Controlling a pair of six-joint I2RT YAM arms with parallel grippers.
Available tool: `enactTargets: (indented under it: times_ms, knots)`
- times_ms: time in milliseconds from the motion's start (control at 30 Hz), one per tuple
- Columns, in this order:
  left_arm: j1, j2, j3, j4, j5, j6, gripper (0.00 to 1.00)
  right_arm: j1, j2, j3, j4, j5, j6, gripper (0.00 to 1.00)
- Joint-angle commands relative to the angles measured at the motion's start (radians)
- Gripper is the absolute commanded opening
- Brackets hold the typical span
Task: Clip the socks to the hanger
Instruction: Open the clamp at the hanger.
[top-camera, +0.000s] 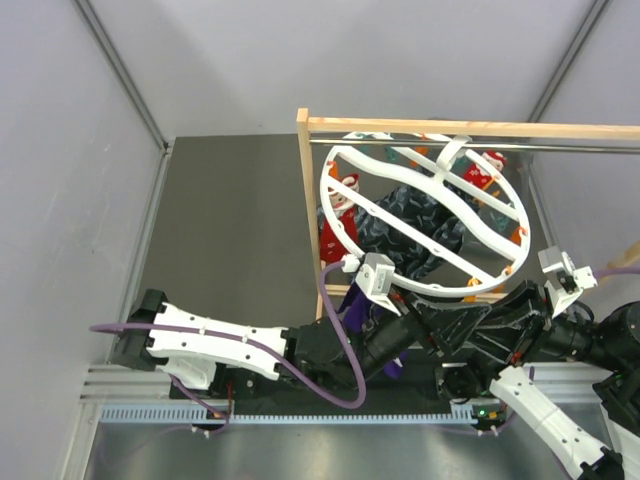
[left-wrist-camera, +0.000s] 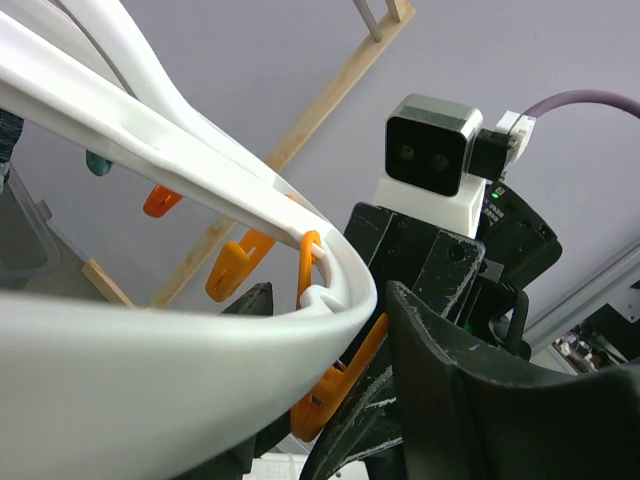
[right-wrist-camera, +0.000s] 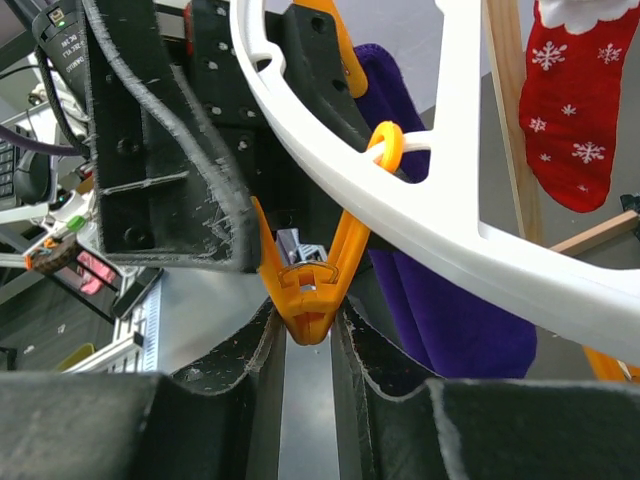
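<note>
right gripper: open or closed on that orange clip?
Closed on it: the right gripper pinches both sides of the orange clip at its lower tip, below the hanger rim.

**Two arms converge, grippers facing**

The left arm (top-camera: 220, 345) reaches rightward and the right arm (top-camera: 520, 330) leftward. The left gripper (left-wrist-camera: 330, 300) has its jaws apart. The right gripper (right-wrist-camera: 307, 328) pinches an orange clip (right-wrist-camera: 305, 285) between nearly closed fingers.

— Any room to reach in?
— Left of the rack (top-camera: 303, 200), the mat (top-camera: 230, 230) lies open.
— And the hanger (top-camera: 326, 190)'s near rim?
— Crowded: the right gripper (right-wrist-camera: 305, 335) pinches a clip (right-wrist-camera: 305, 285) there, the left gripper (left-wrist-camera: 370, 400) faces it, and a purple sock (right-wrist-camera: 440, 300) hangs just behind. More socks (top-camera: 400, 225) hang under the hanger; the rod (top-camera: 560, 145) crosses its far side.
</note>
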Motion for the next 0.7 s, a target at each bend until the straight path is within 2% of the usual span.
enactTargets:
  times_ms: [0, 33, 67, 167, 200, 267, 300, 367, 400, 500, 567, 667]
  knots:
    - [0.007, -0.004, 0.01, 0.073, -0.022, -0.01, 0.53, 0.001, 0.018, 0.019, 0.013, -0.026, -0.014, 0.03]
    - [0.007, -0.003, 0.013, 0.067, -0.019, -0.009, 0.49, 0.001, 0.017, 0.019, 0.012, -0.026, -0.014, 0.03]
    - [0.006, -0.002, 0.015, 0.062, -0.019, -0.009, 0.4, 0.001, 0.02, 0.019, 0.012, -0.026, -0.015, 0.03]
    - [0.006, 0.001, 0.029, 0.039, -0.007, -0.007, 0.28, 0.001, 0.018, 0.016, 0.012, -0.026, -0.015, 0.03]
    - [0.007, 0.003, 0.035, 0.033, -0.005, -0.007, 0.17, 0.001, 0.018, 0.016, 0.012, -0.025, -0.015, 0.03]
    - [0.007, 0.007, 0.043, 0.012, -0.008, -0.01, 0.04, 0.001, 0.017, 0.015, 0.013, -0.022, -0.015, 0.04]
    - [0.007, 0.007, 0.05, 0.0, -0.013, -0.012, 0.0, 0.001, 0.014, 0.016, 0.013, -0.014, -0.015, 0.06]
    - [0.007, 0.01, 0.055, -0.019, -0.02, -0.013, 0.0, 0.002, 0.011, 0.021, 0.009, -0.005, -0.021, 0.17]
    - [0.007, 0.013, 0.061, -0.027, -0.025, -0.015, 0.0, 0.001, 0.009, 0.024, -0.01, 0.004, -0.028, 0.35]
    - [0.006, 0.01, 0.072, -0.068, -0.046, -0.023, 0.0, 0.001, 0.008, 0.062, -0.103, 0.101, -0.077, 0.59]
    - [0.007, 0.004, 0.075, -0.089, -0.065, -0.035, 0.0, 0.001, 0.005, 0.094, -0.131, 0.133, -0.103, 0.64]
    - [0.007, 0.003, 0.076, -0.114, -0.094, -0.064, 0.0, 0.001, -0.018, 0.093, -0.102, 0.147, -0.097, 0.64]
